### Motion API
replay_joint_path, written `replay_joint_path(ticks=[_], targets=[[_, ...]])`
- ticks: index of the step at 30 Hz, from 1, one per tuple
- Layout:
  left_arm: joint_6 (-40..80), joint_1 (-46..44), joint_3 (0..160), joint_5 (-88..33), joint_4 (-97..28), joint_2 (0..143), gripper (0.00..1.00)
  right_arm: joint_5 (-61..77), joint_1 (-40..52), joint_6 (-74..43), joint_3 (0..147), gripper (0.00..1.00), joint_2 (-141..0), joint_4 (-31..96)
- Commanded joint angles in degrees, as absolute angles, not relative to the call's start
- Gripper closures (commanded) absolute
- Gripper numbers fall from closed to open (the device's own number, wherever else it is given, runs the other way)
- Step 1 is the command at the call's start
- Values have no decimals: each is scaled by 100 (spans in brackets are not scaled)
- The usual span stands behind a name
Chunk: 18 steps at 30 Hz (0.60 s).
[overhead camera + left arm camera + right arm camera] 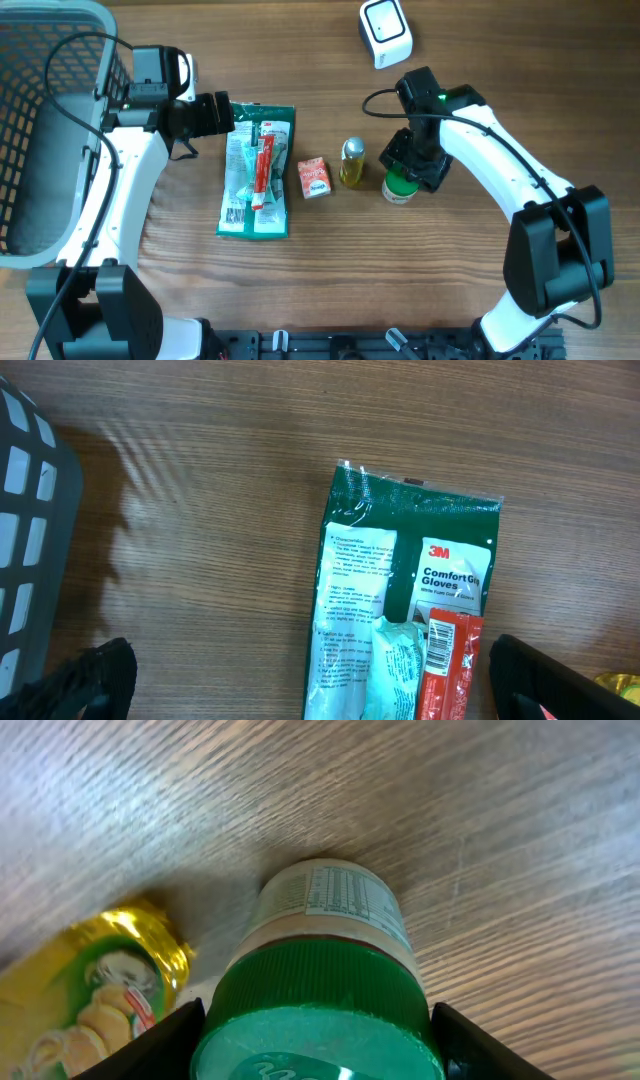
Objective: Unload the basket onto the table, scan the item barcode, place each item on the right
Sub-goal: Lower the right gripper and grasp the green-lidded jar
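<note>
Right gripper is lowered from above over the green-lidded round jar, one dark finger at the left edge of the ribbed lid and the other at the right edge. Both fingers sit just against the lid, but it cannot be told whether they press on it. The right arm reaches in from the table's near right corner, elbow bent, with the wrist pointing straight down. The jar stands upright on the wooden table, its pale printed label facing the wrist camera. A yellow plastic bottle stands just beside it on the left. Further left lie a small red and white carton and a flat green glove packet, the latter with a red strip pack on top. The white box-shaped scanner sits at the far edge, well apart from the jar. Left gripper is spread wide and holds nothing. It sits tilted beside the top left corner of the glove packet, and its arm runs along the grey plastic mesh basket at the left side.
</note>
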State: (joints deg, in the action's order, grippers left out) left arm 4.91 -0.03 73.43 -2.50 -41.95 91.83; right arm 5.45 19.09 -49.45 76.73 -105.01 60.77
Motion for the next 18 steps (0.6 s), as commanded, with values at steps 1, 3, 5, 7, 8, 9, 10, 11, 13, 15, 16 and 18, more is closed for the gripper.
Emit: replay_joint_path(ticks=[1, 3, 5, 7, 8, 9, 10, 11, 13, 15, 16, 18], targets=[[381, 16, 7384, -298, -4182, 9161, 0, 148, 1876, -3872, 7640, 36, -10613, 6066], [381, 16, 7384, -298, -4182, 9161, 0, 14, 1833, -3750, 7658, 35, -10613, 6045], [381, 16, 7384, -298, -4182, 9161, 0, 1, 1726, -3747, 7787, 28, -10613, 6060], [381, 16, 7384, -298, -4180, 9161, 0, 3, 1616, -3684, 7996, 14, -10600, 6176], [381, 16, 7384, -298, -4180, 9161, 0, 8, 1564, -3570, 8106, 0, -10589, 6248], [381, 16, 7384, -298, -4180, 9161, 0, 30, 1527, -3573, 8217, 0, -10584, 6388], [381, 16, 7384, -298, -4180, 9161, 0, 189, 1514, -3579, 8263, 0, -10584, 6445], [381, 16, 7384, -298, -4180, 9161, 0, 390, 1514, -3601, 8261, 0, -10584, 6445], [381, 16, 7384, -298, -4180, 9161, 0, 930, 1514, -3568, 8248, 0, -10586, 6523], [381, 16, 7384, -298, -4182, 9161, 0, 1168, 1514, -3577, 8243, 1, -10586, 6685], [381, 16, 7384, -298, -4180, 9161, 0, 1153, 1514, -3688, 8211, 2, -10586, 6692], [381, 16, 7384, -298, -4180, 9161, 0, 1153, 1516, -4150, 8125, 5, -10586, 6694]])
